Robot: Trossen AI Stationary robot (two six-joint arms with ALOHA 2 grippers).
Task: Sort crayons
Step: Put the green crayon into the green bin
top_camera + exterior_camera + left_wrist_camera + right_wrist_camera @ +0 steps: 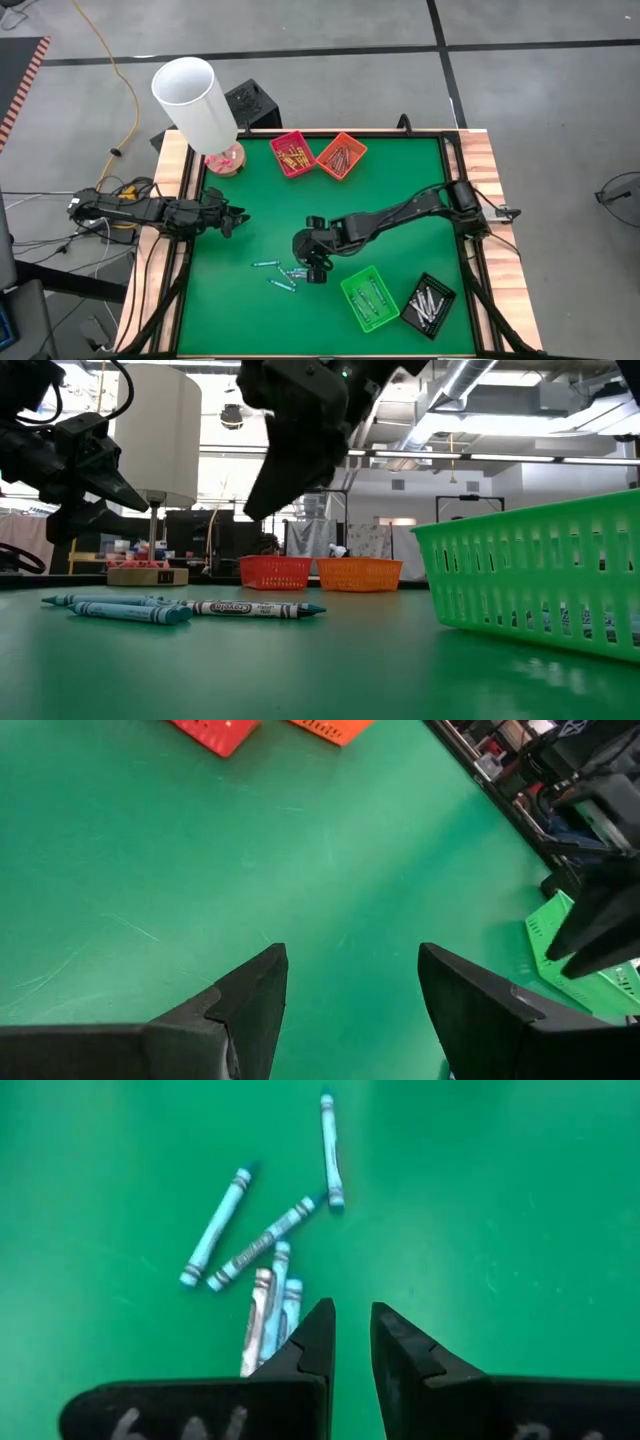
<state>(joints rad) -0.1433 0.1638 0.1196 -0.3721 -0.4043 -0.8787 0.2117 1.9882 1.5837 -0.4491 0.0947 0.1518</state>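
Starting at the left: finding the left end effector (238, 216) hanging by the counter's left edge, its two dark fingers (262, 995) standing wide apart on nothing, well away from the work and pointing out over bare green counter (390, 190). Moving rightward to the task's things: spotting a small scatter of thin teal-wrapped paper crayons (281, 275) lying flat on the green surface toward the near edge, fanned at differing angles rather than lined up, some of them touching or overlapping. Seeing, in the right wrist view, three crayons (268, 1315) lying side by side just beside one finger and running roughly along the finger's own length, with the rest spread farther ahead and to the same side. Next along: placing the right end effector (353, 1312) hovering just right of the scatter, fingers drawn close with a narrow gap and gripping nothing. Judging the right arm as plainly the nearer of the two, and judging that a pick is calling for a small sideways shift toward the scatter, since no crayon is lying between the fingers, but little or no turn of the wrist to bring them across a crayon's long axis. Farther right again: noting the green slatted plastic basket (368, 298) sitting close by.
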